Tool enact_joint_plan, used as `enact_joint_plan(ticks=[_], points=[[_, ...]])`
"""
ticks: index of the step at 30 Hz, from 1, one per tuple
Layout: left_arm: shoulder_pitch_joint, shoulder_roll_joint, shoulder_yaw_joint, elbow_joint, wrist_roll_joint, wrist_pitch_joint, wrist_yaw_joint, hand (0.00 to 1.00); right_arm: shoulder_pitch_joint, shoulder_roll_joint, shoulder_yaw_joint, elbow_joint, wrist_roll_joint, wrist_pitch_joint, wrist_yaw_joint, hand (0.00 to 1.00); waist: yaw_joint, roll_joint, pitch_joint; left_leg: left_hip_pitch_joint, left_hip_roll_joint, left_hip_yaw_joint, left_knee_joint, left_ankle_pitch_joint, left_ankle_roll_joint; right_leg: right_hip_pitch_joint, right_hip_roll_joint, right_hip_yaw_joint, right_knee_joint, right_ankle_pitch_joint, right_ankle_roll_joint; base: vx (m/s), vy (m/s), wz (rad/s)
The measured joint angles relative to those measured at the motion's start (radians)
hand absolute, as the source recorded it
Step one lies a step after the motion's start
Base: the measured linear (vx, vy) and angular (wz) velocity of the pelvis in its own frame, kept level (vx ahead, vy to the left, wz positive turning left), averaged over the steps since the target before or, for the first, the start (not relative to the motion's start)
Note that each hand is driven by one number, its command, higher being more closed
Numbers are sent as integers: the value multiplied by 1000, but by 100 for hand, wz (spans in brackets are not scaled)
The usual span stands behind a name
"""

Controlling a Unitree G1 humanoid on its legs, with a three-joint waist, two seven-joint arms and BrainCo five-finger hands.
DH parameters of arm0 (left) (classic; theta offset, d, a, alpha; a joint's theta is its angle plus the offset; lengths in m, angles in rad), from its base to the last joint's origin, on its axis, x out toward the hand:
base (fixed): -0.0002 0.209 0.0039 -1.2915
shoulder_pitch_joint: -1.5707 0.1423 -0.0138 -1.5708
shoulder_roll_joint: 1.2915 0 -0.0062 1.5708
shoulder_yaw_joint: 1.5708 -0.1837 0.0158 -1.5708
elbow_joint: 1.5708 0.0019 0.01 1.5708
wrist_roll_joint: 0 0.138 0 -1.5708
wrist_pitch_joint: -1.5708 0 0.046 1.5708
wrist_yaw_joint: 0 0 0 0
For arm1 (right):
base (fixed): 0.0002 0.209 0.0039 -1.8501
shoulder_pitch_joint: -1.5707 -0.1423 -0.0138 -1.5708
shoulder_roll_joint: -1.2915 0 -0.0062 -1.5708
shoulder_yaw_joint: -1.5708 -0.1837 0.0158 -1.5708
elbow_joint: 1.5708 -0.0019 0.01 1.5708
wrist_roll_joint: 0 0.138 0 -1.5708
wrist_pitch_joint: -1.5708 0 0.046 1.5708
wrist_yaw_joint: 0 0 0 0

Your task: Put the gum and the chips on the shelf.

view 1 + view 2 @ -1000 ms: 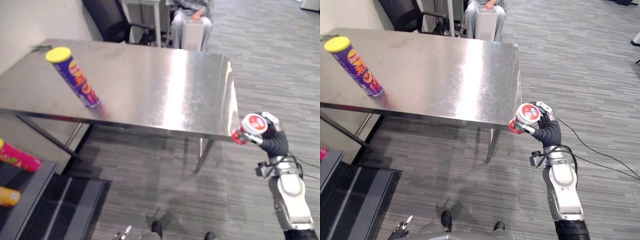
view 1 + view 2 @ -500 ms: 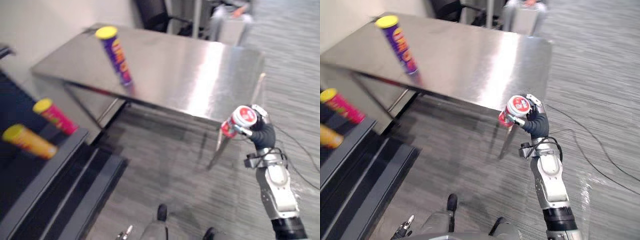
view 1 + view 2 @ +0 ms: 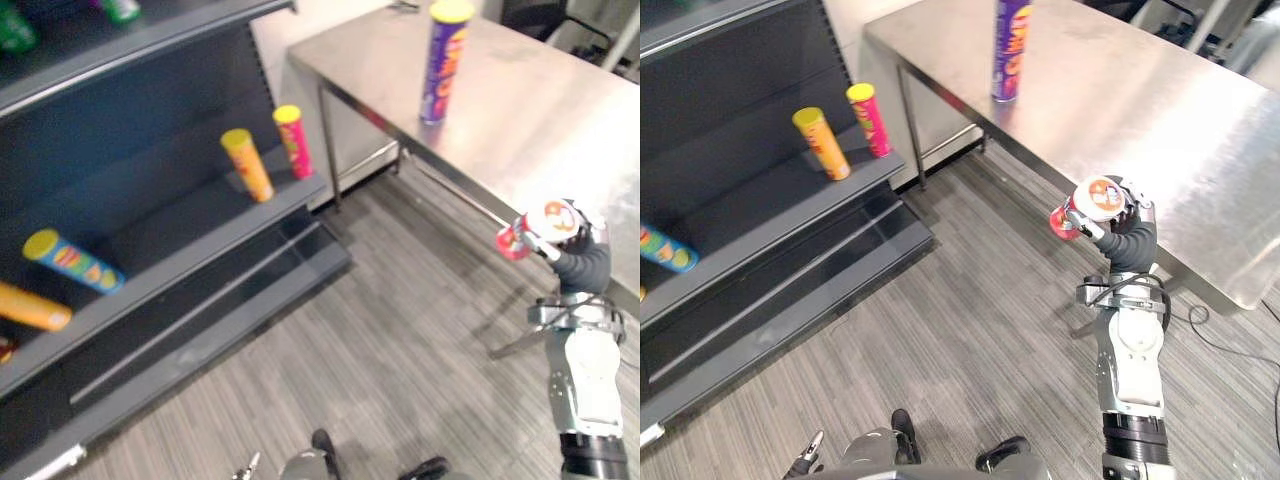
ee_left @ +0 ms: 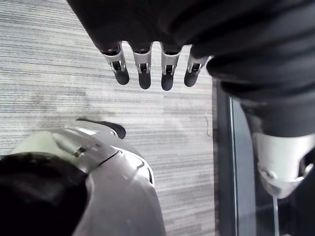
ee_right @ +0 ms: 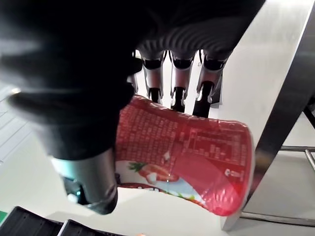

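Observation:
My right hand (image 3: pixel 1127 238) is shut on a red gum tub (image 3: pixel 1088 204) with a white lid, held in the air beside the steel table's (image 3: pixel 1160 110) near edge. In the right wrist view the fingers (image 5: pixel 176 78) and thumb curl round the tub (image 5: pixel 189 160). A purple chips can (image 3: pixel 443 62) with a yellow lid stands upright on the table, near its left end. The dark shelf unit (image 3: pixel 150 270) stands to the left. My left hand (image 4: pixel 142 69) hangs over the carpet with straight fingers, holding nothing.
On the shelf's middle board stand a yellow can (image 3: pixel 246 165) and a pink can (image 3: pixel 293 142); a blue can (image 3: pixel 72 262) and an orange can (image 3: pixel 30 305) stand farther left. Green bottles (image 3: pixel 15 25) sit on the top board. Grey carpet lies between shelf and table.
The camera has swung left, so more of the shelf now shows and the table sits at the upper right. My right hand still holds the gum tub at about the same height.

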Motion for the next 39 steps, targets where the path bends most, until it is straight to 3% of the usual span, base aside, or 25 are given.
enact_joint_plan(ticks=[6, 11, 15, 17, 19, 22, 24, 25, 26, 27, 28, 30, 32, 35, 37, 38, 39], points=[[18, 7, 0, -1, 64, 5, 9, 0, 14, 41, -9, 23, -35, 4, -4, 100, 10, -14, -2, 2, -63, -21, -10, 3, 4, 7, -50, 7, -1, 52, -1, -61, 155, 11], [24, 16, 2, -2, 63, 4, 15, 0, 38, 45, -6, 50, -39, 20, -1, 100, 30, -16, 0, 2, -71, -26, -36, 1, 9, 0, -23, 72, -47, 55, -6, -88, 61, 8], [26, 17, 27, -2, 63, 4, 14, 0, 43, 45, 6, 52, -38, 22, 2, 100, 32, -26, 7, 3, -63, -19, -79, 28, 5, -6, 15, 92, -94, 51, 1, -8, -3, 22], [25, 20, 28, -4, 63, 5, 14, 0, 36, 46, 53, 63, -38, 22, 2, 100, 49, -38, 15, -16, -41, -21, -53, 40, 12, -6, 34, 92, -105, 52, 3, 20, -35, 4], [24, 21, 27, -11, 62, 5, 12, 0, 1, 47, 111, 84, -38, 23, 15, 100, 57, -51, 27, -48, -17, -27, 18, 14, 9, -6, 47, 91, -99, 59, -3, 51, -27, 2], [22, 20, 23, -11, 62, 7, 5, 0, -25, 47, 159, 99, -38, 25, 34, 100, 86, -55, 33, -70, -3, -39, 103, -42, 7, 1, 20, 99, -28, 61, -2, 65, 37, 12], [26, 26, 14, -10, 62, 8, 4, 0, -17, 45, 175, 99, -38, 27, 43, 100, 79, -51, 37, -65, -32, -90, 126, -64, 29, -4, -38, 223, 98, 67, -20, 95, 132, 77], [27, 40, -13, -16, 64, 4, 5, 0, -5, 37, 181, 98, -38, 29, 48, 100, 73, -48, 41, -58, -58, -142, 141, -80, 54, -56, -62, 421, 211, 94, -123, 87, 129, 101], [26, 46, -24, -19, 64, 4, 5, 0, 0, 31, 187, 96, -38, 29, 54, 100, 72, -42, 45, -47, -63, -166, 144, -84, 60, -102, -53, 542, 265, 102, -155, 158, 146, 126], [20, 65, -31, -21, 64, 4, 8, 0, 12, 34, 205, 90, -37, 28, 73, 100, 66, -33, 55, -51, -67, -231, 150, -87, 71, -145, 24, 751, 281, 19, -92, 131, 29, 142], [17, 78, -30, -18, 64, 4, 17, 0, 26, 35, 234, 77, -35, 28, 93, 100, 45, -48, 66, -50, -96, -291, 146, -83, 80, -159, 93, 872, 253, -60, -73, 158, 30, 150], [8, 97, -27, -10, 64, 3, 26, 0, 57, 37, 262, 43, -30, 28, 116, 100, 42, -67, 76, -39, -153, -352, 149, -87, 88, -178, 135, 948, 205, -91, -55, 141, -6, 142], [1, 91, -30, 3, 64, 4, 31, 0, 72, 37, 268, 30, -26, 28, 131, 100, 41, -65, 87, -20, -193, -404, 158, -94, 89, -204, 153, 999, 180, -93, -39, 159, -4, 119], [-1, 87, -31, 14, 64, 4, 36, 0, 87, 37, 287, -2, 15, 27, 156, 100, 40, -56, 95, -16, -227, -487, 193, -113, 60, -226, 174, 1052, 106, -67, 1, 155, -54, 96], [-1, 90, -30, 19, 64, 4, 39, 0, 86, 38, 300, -26, 53, 25, 184, 100, 45, -73, 95, -36, -250, -529, 255, -157, 32, -185, 170, 1039, 5, -7, 44, 161, -192, 72], [-7, 76, -30, 30, 64, 4, 39, 0, 77, 35, 299, -24, 61, 24, 195, 100, 49, -55, 100, -47, -234, -546, 278, -178, 18, -172, 185, 1017, 2, -12, 66, 128, -200, 44], [-7, 69, -30, 33, 64, 5, 39, 0, 78, 39, 300, -26, 69, 23, 198, 100, 48, -50, 96, -50, -224, -553, 276, -183, 13, -172, 196, 1010, -5, -14, 61, 129, -196, 19]])
